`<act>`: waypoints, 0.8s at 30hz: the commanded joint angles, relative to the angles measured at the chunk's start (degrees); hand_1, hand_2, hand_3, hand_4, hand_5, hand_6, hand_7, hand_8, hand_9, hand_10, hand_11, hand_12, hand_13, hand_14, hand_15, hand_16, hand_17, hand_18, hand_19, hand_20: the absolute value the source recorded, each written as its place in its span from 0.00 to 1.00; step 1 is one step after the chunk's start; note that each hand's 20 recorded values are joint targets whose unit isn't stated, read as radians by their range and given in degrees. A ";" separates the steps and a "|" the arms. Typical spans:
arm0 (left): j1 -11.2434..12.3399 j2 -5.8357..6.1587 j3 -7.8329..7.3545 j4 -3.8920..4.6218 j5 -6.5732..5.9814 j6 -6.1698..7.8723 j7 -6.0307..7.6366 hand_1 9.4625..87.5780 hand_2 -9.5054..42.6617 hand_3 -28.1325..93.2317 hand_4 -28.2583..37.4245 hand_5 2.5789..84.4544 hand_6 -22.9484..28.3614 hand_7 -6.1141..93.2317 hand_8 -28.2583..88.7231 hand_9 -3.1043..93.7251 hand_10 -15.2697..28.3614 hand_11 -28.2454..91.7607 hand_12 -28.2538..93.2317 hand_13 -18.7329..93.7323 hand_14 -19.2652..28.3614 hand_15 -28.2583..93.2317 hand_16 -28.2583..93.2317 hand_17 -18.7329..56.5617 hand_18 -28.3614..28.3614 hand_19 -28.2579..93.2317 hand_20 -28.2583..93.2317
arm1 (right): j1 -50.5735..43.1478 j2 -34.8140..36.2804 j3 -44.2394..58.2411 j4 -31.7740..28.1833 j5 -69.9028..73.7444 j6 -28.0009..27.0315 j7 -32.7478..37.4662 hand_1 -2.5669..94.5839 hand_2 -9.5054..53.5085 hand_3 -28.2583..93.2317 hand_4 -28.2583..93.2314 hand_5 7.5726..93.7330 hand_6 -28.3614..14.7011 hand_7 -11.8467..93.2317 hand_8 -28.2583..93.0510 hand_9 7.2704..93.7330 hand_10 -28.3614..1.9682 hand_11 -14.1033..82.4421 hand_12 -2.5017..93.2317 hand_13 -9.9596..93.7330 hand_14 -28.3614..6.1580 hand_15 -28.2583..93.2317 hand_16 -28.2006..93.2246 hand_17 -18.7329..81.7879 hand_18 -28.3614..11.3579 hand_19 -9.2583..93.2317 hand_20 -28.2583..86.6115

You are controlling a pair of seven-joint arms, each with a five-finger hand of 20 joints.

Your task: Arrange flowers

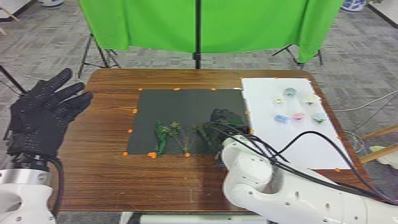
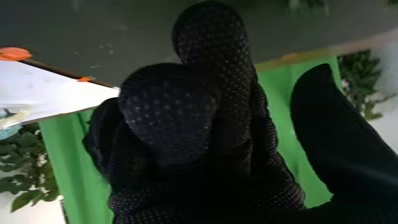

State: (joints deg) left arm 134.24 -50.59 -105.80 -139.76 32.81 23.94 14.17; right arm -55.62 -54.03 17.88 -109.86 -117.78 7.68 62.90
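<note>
Clearly six blooms [image 1: 298,117], one sheet [image 1: 311,145]; left fingers [image 1: 57,82] spread, right fingers [image 1: 219,116] loose, both empty.

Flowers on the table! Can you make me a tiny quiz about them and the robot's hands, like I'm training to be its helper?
1. Pick one: where do the green stems lie? (a) on the black mat (b) on the floor (c) in a vase
2. True or false: in the head view, the right hand is at the black mat.
3. Fill the gap: the pink flower lies on the ____ sheet.

Key: 1 a; 2 true; 3 white.
</note>
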 commanded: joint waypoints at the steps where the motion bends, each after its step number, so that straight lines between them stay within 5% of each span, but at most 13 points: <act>1: 0.52 -0.13 0.18 0.33 0.22 -0.20 -0.10 0.15 0.37 0.87 0.00 0.41 0.64 0.19 0.17 0.35 0.81 0.46 0.32 0.38 0.98 0.66 0.15 0.16 0.92 0.76 0.29 | 0.98 0.67 -0.35 -1.10 -3.02 5.30 -0.82 0.23 0.34 0.92 0.10 0.60 0.60 0.23 0.13 0.98 0.49 0.52 0.24 0.95 0.58 0.76 0.39 0.75 0.16 1.00 0.64; 6: 0.92 0.17 0.02 0.26 -0.01 -0.32 0.67 0.15 0.37 0.87 0.00 0.41 0.64 0.19 0.17 0.35 0.81 0.46 0.32 0.38 0.98 0.66 0.15 0.16 0.92 0.76 0.29 | 3.04 2.65 -0.30 -0.37 -3.43 9.16 -0.80 0.24 0.33 0.91 0.10 0.60 0.59 0.23 0.13 0.98 0.48 0.50 0.23 0.95 0.58 0.75 0.39 0.76 0.17 1.00 0.63; 10: 1.41 0.44 -0.19 0.16 -0.08 -0.59 1.38 0.15 0.37 0.87 0.00 0.41 0.64 0.19 0.17 0.35 0.81 0.46 0.32 0.38 0.98 0.66 0.15 0.16 0.92 0.76 0.29 | 4.04 5.40 2.30 0.51 -2.58 9.79 0.14 0.25 0.28 0.90 0.09 0.57 0.55 0.22 0.14 0.92 0.40 0.44 0.21 0.91 0.53 0.71 0.38 0.72 0.17 1.00 0.53; 15: 1.41 0.60 -0.02 0.23 -0.06 -0.69 1.60 0.15 0.37 0.87 0.00 0.41 0.64 0.19 0.17 0.35 0.81 0.46 0.32 0.38 0.98 0.66 0.15 0.16 0.92 0.76 0.29 | 3.67 9.56 7.03 1.68 0.22 6.78 0.58 0.28 0.23 0.90 0.08 0.56 0.54 0.23 0.14 0.86 0.37 0.42 0.20 0.88 0.48 0.69 0.36 0.69 0.17 1.00 0.41; 24: 2.30 0.94 -0.22 0.15 -0.45 -0.35 2.48 0.15 0.37 0.87 0.00 0.41 0.64 0.19 0.17 0.35 0.81 0.46 0.32 0.38 0.98 0.66 0.15 0.16 0.92 0.76 0.29 | 2.59 13.78 11.24 3.17 4.64 -2.30 1.97 0.29 0.20 0.88 0.07 0.53 0.53 0.22 0.14 0.84 0.34 0.40 0.19 0.87 0.46 0.69 0.35 0.68 0.17 1.00 0.37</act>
State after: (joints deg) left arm 135.29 -49.81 -105.87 -139.81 32.68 23.88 16.37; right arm -53.38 -43.82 28.24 -108.57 -114.24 8.50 62.86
